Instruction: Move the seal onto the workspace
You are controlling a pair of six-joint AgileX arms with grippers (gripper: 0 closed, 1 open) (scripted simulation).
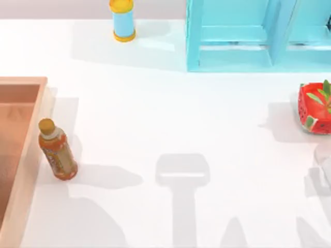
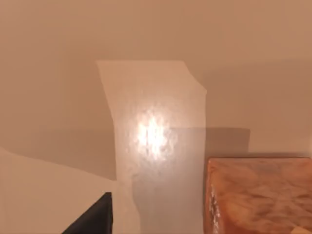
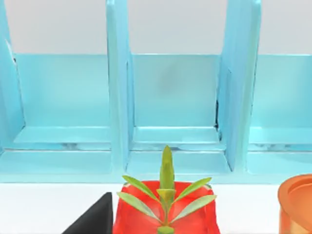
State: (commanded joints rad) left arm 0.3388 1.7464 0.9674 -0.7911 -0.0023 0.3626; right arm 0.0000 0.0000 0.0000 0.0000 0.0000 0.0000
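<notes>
Left gripper (image 2: 92, 219): dark tip at lower left of left wrist view, over wooden tray floor, reddish-brown seal at lower right. Right gripper (image 3: 95, 217): aimed level at watermelon pot (image 3: 195, 219) and turquoise shelf (image 3: 170, 97). Spread or pressed together: cannot tell for either.

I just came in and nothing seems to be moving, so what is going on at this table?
Nothing is being held. On the white tabletop a tea bottle stands beside a wooden tray at the left. A blue bottle stands at the back, next to a turquoise shelf. A red watermelon pot with a plant sits at the right, facing the shelf's compartments.
</notes>
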